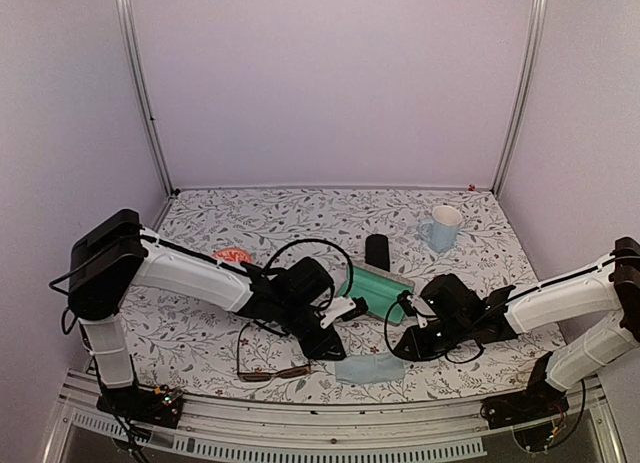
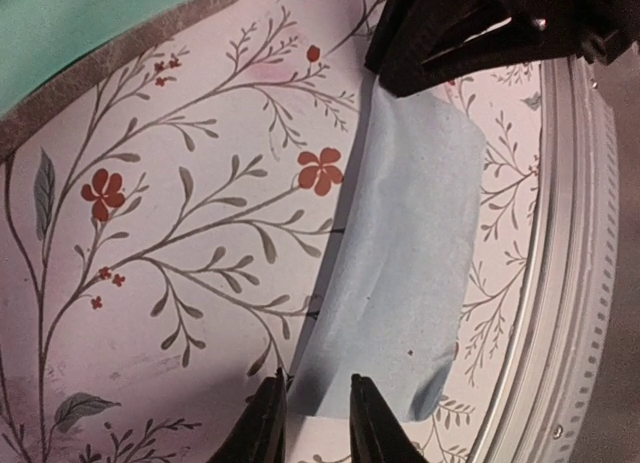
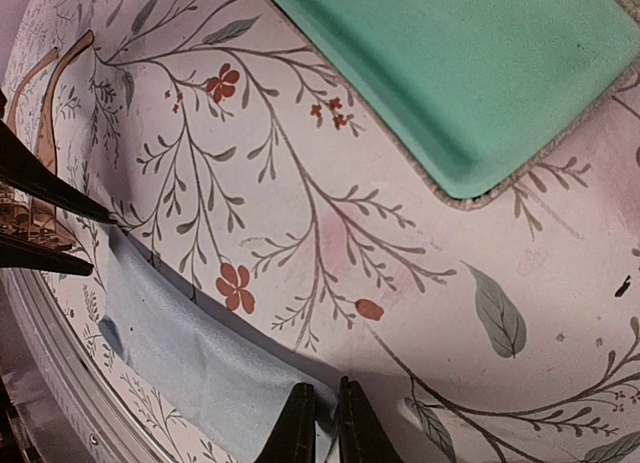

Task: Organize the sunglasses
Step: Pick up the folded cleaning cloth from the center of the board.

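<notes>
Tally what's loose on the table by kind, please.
Sunglasses: 1 (brown pair)
Red patterned round object: 1
Cases: 2 (black oval case, green-lined case)
Mug: 1
Blue cloth: 1
Total: 6

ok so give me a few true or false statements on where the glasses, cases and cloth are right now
1. The brown sunglasses lie inside the green-lined case. False: they lie on the table near its front edge, left of the blue cloth.
2. The left gripper and the right gripper are each at one end of the blue cloth. True.
3. The black oval case is held by a gripper. False: it sits free on the table, behind the green-lined case.
4. The mug stands at the far right of the table. True.
</notes>
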{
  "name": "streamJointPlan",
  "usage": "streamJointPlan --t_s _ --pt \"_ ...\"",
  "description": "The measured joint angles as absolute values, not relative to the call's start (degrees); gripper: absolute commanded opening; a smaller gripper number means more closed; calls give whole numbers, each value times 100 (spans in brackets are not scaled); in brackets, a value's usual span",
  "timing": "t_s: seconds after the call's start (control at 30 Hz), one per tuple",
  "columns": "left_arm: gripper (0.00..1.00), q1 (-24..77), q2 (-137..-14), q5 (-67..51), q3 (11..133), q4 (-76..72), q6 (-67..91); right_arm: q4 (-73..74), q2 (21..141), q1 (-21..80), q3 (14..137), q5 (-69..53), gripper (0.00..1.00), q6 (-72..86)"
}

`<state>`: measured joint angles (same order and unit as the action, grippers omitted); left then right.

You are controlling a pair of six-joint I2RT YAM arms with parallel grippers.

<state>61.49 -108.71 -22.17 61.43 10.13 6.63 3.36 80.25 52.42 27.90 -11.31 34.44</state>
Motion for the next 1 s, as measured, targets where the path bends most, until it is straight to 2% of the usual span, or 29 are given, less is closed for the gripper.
streamJointPlan --t_s 0.5,0.83,1.0 --pt "21 6160 -10993 -2220 6088 969 644 336 8025 5242 2790 -1131 10 3446" --pt "10 6187 -11000 -2239 6073 969 646 336 8025 5242 2790 -1133 9 3446" --pt "3 6189 -11017 -2274 6071 969 639 338 8025 5242 2788 -1133 4 3446"
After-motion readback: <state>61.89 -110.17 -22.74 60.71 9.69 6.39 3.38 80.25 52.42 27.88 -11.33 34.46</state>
